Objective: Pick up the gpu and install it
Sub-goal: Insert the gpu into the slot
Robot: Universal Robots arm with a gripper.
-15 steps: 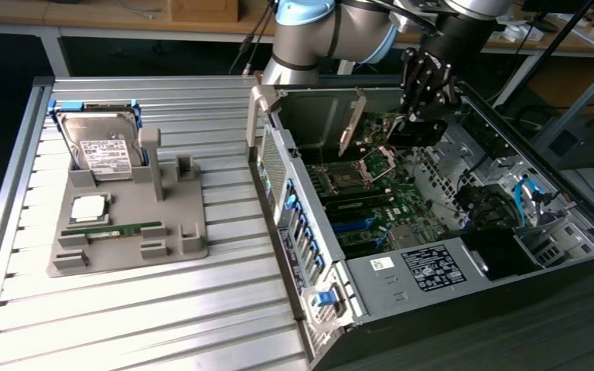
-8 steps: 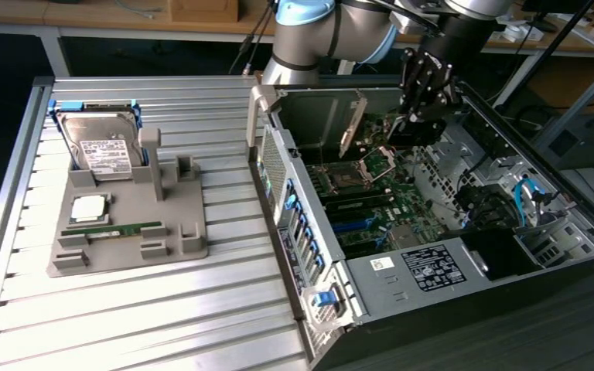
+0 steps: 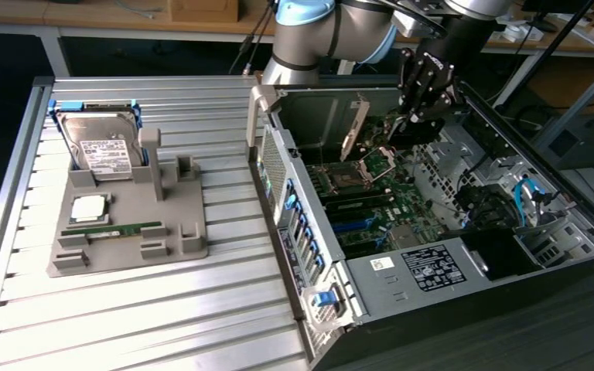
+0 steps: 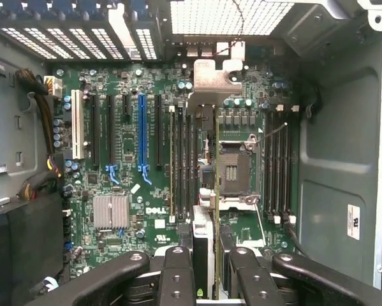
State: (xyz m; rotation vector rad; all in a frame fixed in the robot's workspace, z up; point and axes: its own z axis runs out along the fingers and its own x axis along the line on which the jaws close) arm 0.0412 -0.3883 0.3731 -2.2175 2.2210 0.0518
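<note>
Gpu [image 4: 202, 233] shows only edge-on, its board largely hidden; the tool [image 4: 208, 256], partly closed, grips it above the motherboard [image 4: 124, 146] inside the open computer case [image 4: 331, 127].

hard drive [image 3: 101, 151], memory stick [image 3: 111, 229], open case [image 3: 312, 116]

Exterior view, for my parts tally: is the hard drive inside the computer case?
No, the hard drive stands on the grey tray beside the case.

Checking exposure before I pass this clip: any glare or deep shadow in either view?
Exterior view: light glares off the ribbed table; the computer case interior is dimmer. Wrist view: the perforated grille is blown white, the motherboard evenly lit.
</note>
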